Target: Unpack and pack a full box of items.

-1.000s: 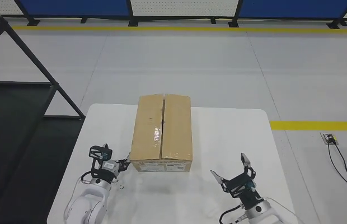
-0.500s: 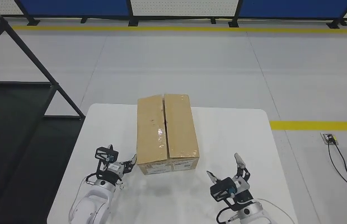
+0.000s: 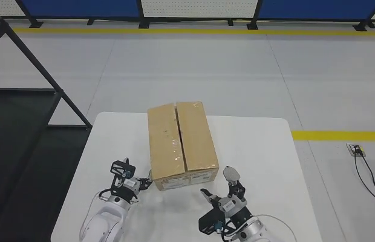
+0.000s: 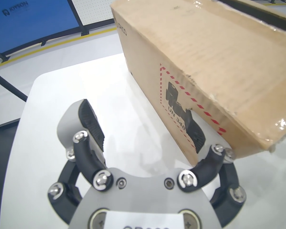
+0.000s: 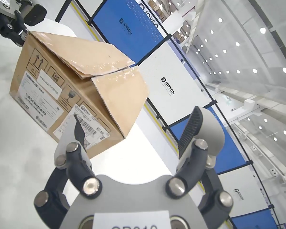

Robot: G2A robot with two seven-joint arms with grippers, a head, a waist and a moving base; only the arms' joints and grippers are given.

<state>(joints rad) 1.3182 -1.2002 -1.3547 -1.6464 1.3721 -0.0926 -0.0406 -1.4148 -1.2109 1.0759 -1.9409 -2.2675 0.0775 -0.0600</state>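
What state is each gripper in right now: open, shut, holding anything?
Left gripper: open, holding nothing, by the near corner of the box.
Right gripper: open, holding nothing, just short of the box.

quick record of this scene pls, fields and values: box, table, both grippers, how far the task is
box: brown cardboard, top flaps closed, tape along the middle seam, labels on its near end
table: white, box stands on it, turned slightly
left gripper: open, at the box's near left corner, one finger alongside the box's side
right gripper: open, in front of the box's near end, apart from it
unpacking: not yet begun
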